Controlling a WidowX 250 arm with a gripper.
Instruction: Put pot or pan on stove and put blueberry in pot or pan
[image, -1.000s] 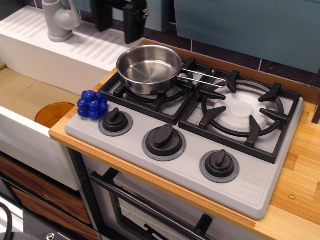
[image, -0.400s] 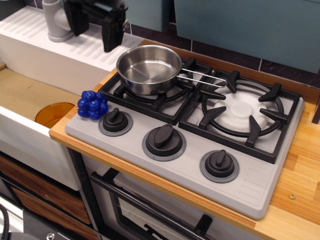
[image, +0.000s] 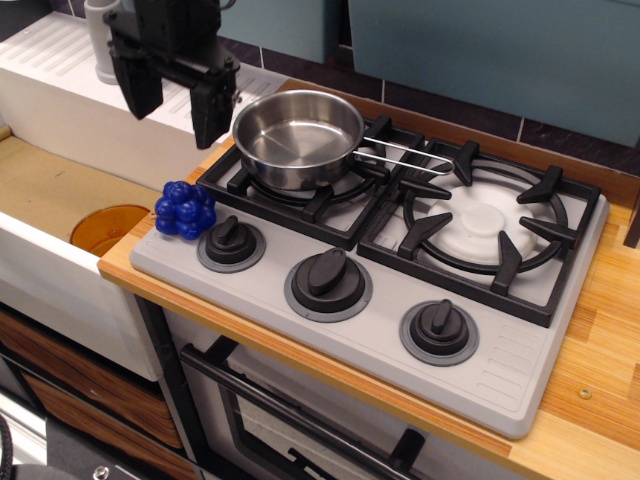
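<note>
The shiny steel pan (image: 298, 137) sits on the left burner grate of the grey stove (image: 380, 270), its wire handle pointing right. It holds nothing. The blue blueberry (image: 185, 209) lies at the stove's front left corner, beside the leftmost knob (image: 231, 241). My black gripper (image: 176, 108) hangs open at the upper left, above and behind the blueberry and just left of the pan. Its two fingers point down with nothing between them.
A white sink unit with a grey faucet (image: 103, 40) stands at the back left. An orange disc (image: 108, 228) lies in the tan basin left of the counter. The right burner (image: 483, 222) is bare. Wooden countertop (image: 600, 330) runs along the right.
My gripper has travelled left and downward from behind the pan toward the blueberry's side. The pan and blueberry have not moved.
</note>
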